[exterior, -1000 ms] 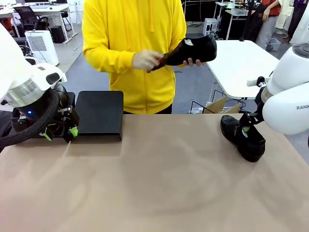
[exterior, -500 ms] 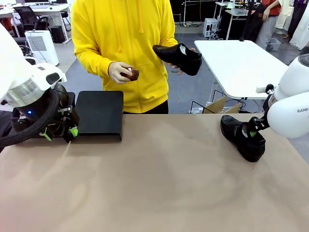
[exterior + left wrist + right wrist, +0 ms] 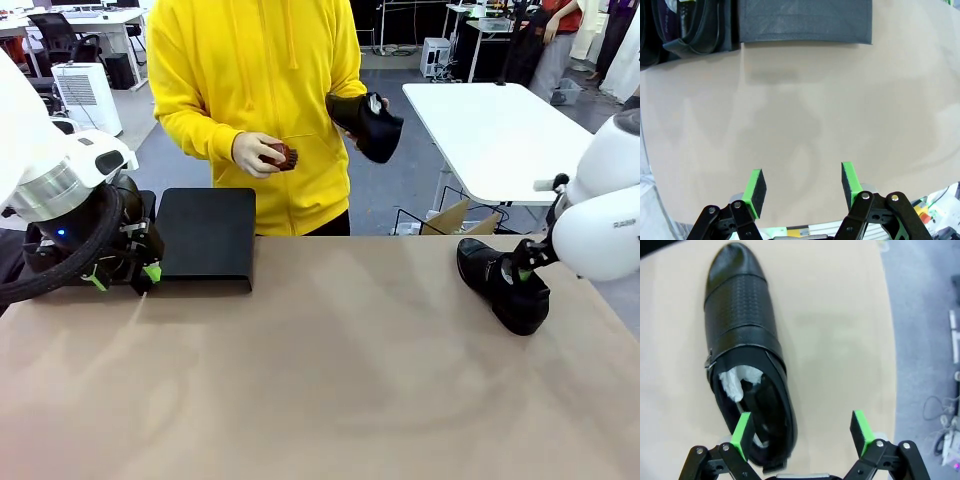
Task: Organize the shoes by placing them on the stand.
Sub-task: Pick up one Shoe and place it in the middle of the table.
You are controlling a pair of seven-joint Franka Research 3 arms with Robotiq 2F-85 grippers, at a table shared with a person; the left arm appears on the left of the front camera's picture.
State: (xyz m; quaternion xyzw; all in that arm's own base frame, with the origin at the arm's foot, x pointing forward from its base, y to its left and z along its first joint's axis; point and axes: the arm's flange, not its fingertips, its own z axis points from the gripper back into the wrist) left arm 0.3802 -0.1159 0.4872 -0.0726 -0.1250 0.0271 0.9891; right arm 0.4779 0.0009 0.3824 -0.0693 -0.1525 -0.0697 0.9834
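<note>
The person in the yellow hoodie point(image 3: 250, 70) stands across the desk point(image 3: 330, 400), holding a glossy black dress shoe point(image 3: 372, 125) up at chest height. Their other hand point(image 3: 250, 150) holds a small brown brush point(image 3: 278, 155).

The matte-black stand point(image 3: 205, 235) sits at the far edge of the desk, on the robot's left side. The left claw point(image 3: 123, 275) is raised above the desk, just beside the stand's near corner, and its green pads are apart over plain desk surface with no grip on anything. From that wrist's own camera, the flat stand runs along the top of the picture. Another black shoe point(image 3: 690, 30) lies just beside it in the top corner. Whether that one sits on a further part of the stand, I cannot tell.

Over on the robot's right, a perforated black dress shoe point(image 3: 740, 330) lies on the desk near the far edge, well apart from the stand. It is stuffed with crumpled white paper point(image 3: 737, 382), and its toe points away from the wrist camera. The right claw point(image 3: 801, 434) hangs at the heel end with its jaws spread wide. One green pad point(image 3: 742, 435) is over the shoe's opening and the other is out over bare desk, so the shoe's side wall lies between them. Whether a pad touches the leather, I cannot tell.
</note>
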